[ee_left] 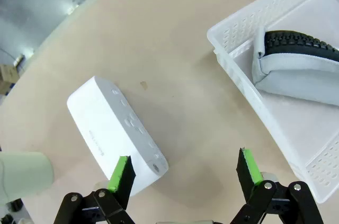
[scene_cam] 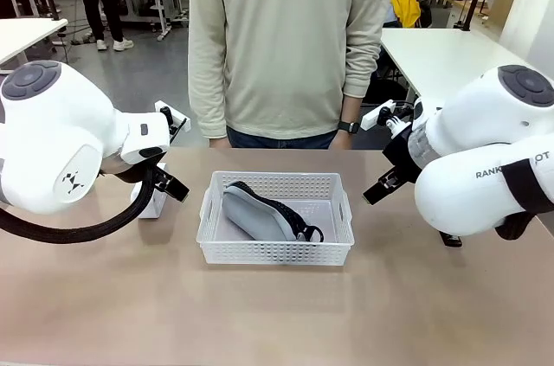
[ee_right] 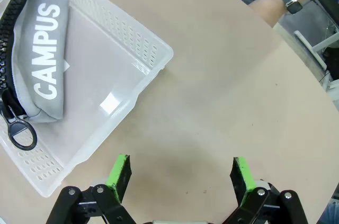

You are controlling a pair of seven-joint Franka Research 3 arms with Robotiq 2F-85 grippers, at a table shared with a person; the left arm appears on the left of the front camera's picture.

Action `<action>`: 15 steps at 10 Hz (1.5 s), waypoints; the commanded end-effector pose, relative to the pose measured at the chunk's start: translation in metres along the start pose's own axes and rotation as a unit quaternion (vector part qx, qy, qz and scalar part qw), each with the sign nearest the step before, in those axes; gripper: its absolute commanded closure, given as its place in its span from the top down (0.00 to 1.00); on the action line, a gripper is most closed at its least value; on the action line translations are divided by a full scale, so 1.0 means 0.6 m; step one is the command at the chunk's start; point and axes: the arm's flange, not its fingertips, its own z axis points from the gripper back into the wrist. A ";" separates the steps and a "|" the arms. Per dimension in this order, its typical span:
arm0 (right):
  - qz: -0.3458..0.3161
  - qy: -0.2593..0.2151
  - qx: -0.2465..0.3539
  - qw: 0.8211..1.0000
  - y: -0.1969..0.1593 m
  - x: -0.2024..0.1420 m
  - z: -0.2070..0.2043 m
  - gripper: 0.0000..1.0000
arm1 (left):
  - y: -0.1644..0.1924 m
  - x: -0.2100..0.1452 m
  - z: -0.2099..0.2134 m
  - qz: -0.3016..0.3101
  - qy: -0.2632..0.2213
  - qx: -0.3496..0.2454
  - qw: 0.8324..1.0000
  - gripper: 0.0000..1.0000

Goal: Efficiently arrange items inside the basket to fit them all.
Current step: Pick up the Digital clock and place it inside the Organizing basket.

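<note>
The white lattice basket [scene_cam: 275, 251] sits mid-table, and the grey pouch [scene_cam: 258, 213] with its black zipper lies inside, leaning on the left wall. In the right wrist view the pouch [ee_right: 45, 60] reads CAMPUS and its metal ring [ee_right: 21, 131] rests on the basket floor [ee_right: 100, 70]. My left gripper [ee_left: 185, 173] is open above the table, one pad at the end of the white box [ee_left: 114, 128], left of the basket [ee_left: 241, 73]. A pale green cup [ee_left: 24, 173] stands beside the box. My right gripper [ee_right: 180, 176] hangs open over bare table right of the basket.
A person [scene_cam: 290, 46] stands at the far edge behind the basket, one wrist with a watch [ee_right: 288, 4] near the table edge. The left arm [scene_cam: 61, 145] partly hides the white box [scene_cam: 154, 203]. Bare tabletop runs along the front.
</note>
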 end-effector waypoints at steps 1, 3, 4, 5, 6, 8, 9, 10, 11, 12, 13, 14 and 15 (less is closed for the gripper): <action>0.000 0.000 0.000 1.000 0.000 0.000 0.000 1.00 | 0.000 0.000 0.000 0.000 0.000 0.000 1.000 1.00; 0.000 0.000 0.000 1.000 0.000 0.000 0.000 1.00 | 0.000 0.000 0.000 0.000 0.000 0.000 1.000 1.00; 0.000 0.000 0.000 1.000 0.000 0.000 0.000 1.00 | 0.000 0.000 0.000 0.000 0.000 0.000 1.000 1.00; 0.000 0.000 0.000 1.000 0.000 0.000 0.000 1.00 | 0.000 0.000 0.000 0.000 0.000 0.000 1.000 1.00; 0.027 0.005 0.032 0.999 0.005 0.000 0.018 1.00 | -0.008 -0.006 0.026 -0.031 -0.003 -0.064 0.997 1.00; -0.003 -0.003 0.056 0.998 -0.034 -0.013 0.138 1.00 | -0.007 -0.036 0.144 -0.087 -0.049 -0.134 0.986 1.00; -0.020 -0.015 0.097 0.995 -0.068 -0.039 0.217 1.00 | 0.002 -0.062 0.210 -0.100 -0.073 -0.179 0.976 1.00; -0.066 -0.050 0.180 0.980 -0.108 -0.077 0.287 1.00 | 0.028 -0.102 0.275 -0.084 -0.089 -0.213 0.969 1.00; -0.150 -0.087 0.249 0.953 -0.149 -0.119 0.333 1.00 | 0.066 -0.142 0.312 -0.043 -0.118 -0.253 0.959 1.00; -0.271 -0.128 0.246 0.922 -0.195 -0.174 0.361 1.00 | 0.112 -0.190 0.338 0.007 -0.157 -0.280 0.947 1.00; -0.356 -0.168 0.262 0.881 -0.237 -0.234 0.375 1.00 | 0.159 -0.246 0.358 0.081 -0.204 -0.287 0.932 1.00; -0.424 -0.213 0.278 0.835 -0.283 -0.313 0.376 1.00 | 0.201 -0.311 0.374 0.177 -0.268 -0.276 0.906 1.00; -0.495 -0.251 0.294 0.779 -0.322 -0.392 0.364 1.00 | 0.229 -0.378 0.385 0.254 -0.334 -0.274 0.865 1.00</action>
